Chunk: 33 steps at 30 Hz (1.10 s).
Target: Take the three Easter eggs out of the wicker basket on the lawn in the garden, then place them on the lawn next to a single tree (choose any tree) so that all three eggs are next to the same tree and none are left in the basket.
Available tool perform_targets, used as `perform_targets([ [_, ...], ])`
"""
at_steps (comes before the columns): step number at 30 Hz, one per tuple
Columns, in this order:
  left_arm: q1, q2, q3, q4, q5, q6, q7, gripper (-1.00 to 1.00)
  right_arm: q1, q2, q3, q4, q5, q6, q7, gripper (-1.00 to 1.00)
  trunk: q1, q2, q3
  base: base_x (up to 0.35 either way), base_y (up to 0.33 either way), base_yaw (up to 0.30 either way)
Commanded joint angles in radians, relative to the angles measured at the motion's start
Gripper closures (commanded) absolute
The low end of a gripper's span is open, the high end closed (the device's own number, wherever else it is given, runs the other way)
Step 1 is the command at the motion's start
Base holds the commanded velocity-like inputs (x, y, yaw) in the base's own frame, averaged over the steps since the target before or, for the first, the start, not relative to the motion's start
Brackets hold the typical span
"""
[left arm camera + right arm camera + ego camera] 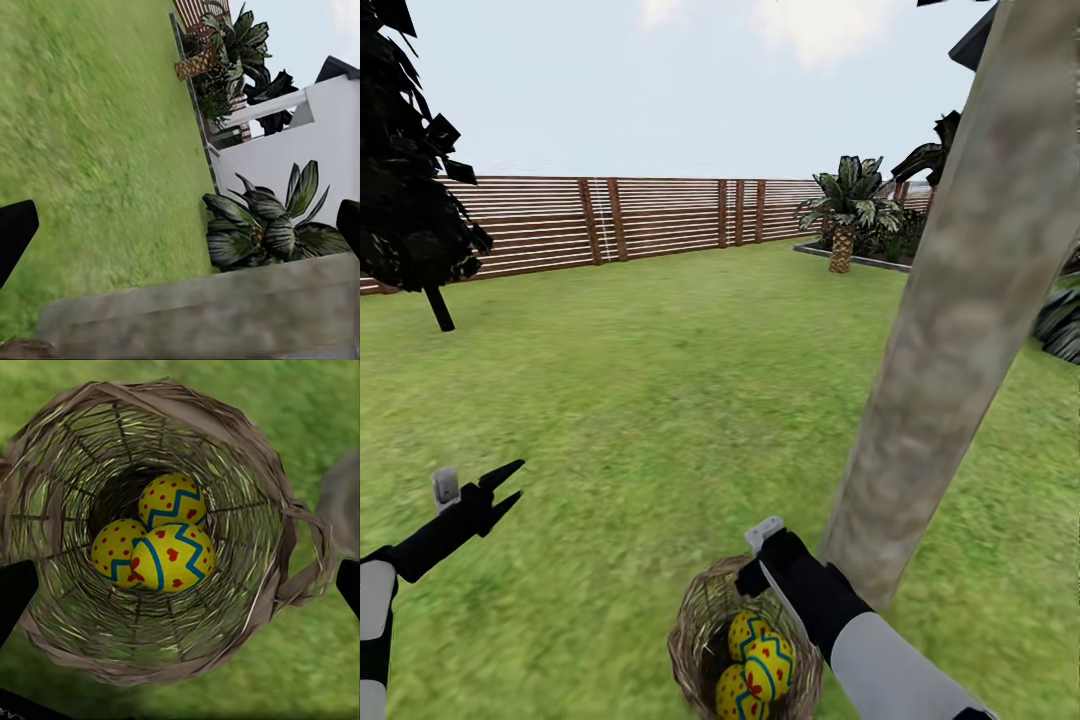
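Three Easter eggs [161,547] in wicker basket [247,442], both end effectors open

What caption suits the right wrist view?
Three eggs lie in the basket on the lawn, open fingers above.

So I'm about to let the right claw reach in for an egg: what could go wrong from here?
The three eggs sit packed together deep in the wicker basket, so fingers closing on the top one may nudge the others or slip off its rounded shell.
The open right claw hangs right over the rim; a finger could catch the weave and tip the basket.
The tree trunk stands close beside that arm, leaving little room to swing.
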Motion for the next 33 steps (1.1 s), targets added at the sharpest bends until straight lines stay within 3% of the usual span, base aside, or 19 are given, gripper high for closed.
perform_targets([
  [1, -0.001, 0.000, 0.002, 0.002, -0.002, 0.004, -0.005, -1.00, -0.001, 0.000, 0.001, -0.002, 0.011, 0.004, 0.008, -1.00, -0.001, -0.001, -0.001, -0.241, 0.106, 0.000],
  [18, -0.001, -0.003, 0.004, 0.006, -0.002, 0.001, -0.005, -1.00, 0.001, 0.000, 0.002, -0.004, 0.011, 0.002, 0.000, -1.00, -0.001, -0.001, -0.012, -0.019, 0.008, 0.090],
  [25, -0.001, -0.003, 0.003, 0.006, -0.002, 0.000, -0.005, -1.00, 0.000, -0.003, -0.004, 0.013, 0.005, -0.007, -0.003, -1.00, 0.026, -0.050, -0.034, 0.000, 0.000, 0.012],
  [26, -0.001, -0.004, 0.002, 0.007, -0.002, 0.000, -0.004, -1.00, 0.000, -0.002, -0.030, 0.053, -0.071, -0.017, -0.053, -1.00, 0.030, -0.057, -0.037, 0.000, 0.000, 0.000],
  [29, -0.001, -0.004, 0.002, 0.007, -0.003, 0.000, -0.004, -1.00, -0.001, -0.002, -0.037, 0.062, -0.146, -0.082, -0.145, -1.00, 0.042, -0.078, -0.047, 0.000, 0.000, 0.000],
  [33, -0.001, -0.003, 0.002, 0.007, -0.003, 0.000, -0.004, -1.00, -0.002, -0.006, -0.039, 0.084, -0.233, -0.129, -0.170, -1.00, 0.057, -0.106, -0.059, 0.000, 0.000, 0.000],
])
